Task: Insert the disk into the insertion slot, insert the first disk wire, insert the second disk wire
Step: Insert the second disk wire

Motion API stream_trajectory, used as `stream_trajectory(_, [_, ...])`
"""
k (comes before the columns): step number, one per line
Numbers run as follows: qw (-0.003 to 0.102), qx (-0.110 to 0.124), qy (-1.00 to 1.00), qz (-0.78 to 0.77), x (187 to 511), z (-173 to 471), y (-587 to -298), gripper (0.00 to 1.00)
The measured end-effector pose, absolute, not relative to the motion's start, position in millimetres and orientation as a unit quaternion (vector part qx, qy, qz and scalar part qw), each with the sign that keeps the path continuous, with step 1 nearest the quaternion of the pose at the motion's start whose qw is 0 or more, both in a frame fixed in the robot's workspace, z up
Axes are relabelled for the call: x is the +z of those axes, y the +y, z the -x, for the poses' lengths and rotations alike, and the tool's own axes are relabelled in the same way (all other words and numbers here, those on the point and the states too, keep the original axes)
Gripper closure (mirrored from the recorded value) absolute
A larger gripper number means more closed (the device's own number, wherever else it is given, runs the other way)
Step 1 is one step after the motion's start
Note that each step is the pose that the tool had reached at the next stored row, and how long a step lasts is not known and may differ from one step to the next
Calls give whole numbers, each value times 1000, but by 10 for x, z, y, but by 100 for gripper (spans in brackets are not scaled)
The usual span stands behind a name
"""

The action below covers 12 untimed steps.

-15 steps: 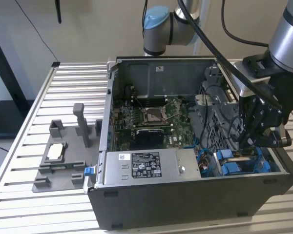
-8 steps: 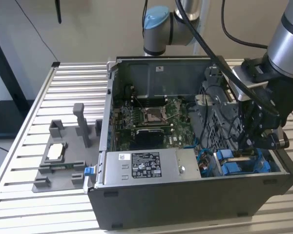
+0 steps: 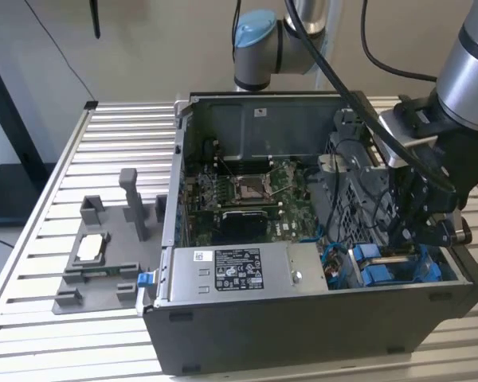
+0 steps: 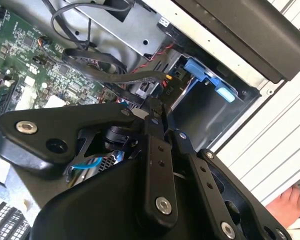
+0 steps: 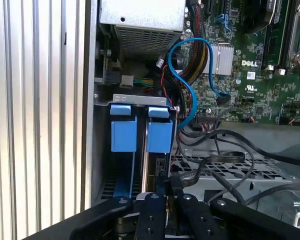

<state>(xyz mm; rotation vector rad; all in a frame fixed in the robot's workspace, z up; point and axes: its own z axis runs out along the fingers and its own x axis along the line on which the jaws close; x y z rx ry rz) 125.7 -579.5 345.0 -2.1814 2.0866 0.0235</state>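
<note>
The gripper [image 5: 157, 197] hangs directly over the slot [image 5: 140, 150], its long axis running away from the fingertips. They are pinched shut on a black wire plug [image 5: 176, 178] beside the seated disk [image 5: 159, 131].

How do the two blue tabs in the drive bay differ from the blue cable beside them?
In the first wrist view, the two bright blue plastic tabs are flat, rectangular and side by side in the grey metal drive bay; the thin blue cable is round and loops over the green motherboard. Both are blue.
</note>
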Motion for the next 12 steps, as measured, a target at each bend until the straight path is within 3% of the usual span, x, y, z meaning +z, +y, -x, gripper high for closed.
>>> stream_trajectory(12, [62, 8, 690, 721, 3416, -1264, -5807, 84])
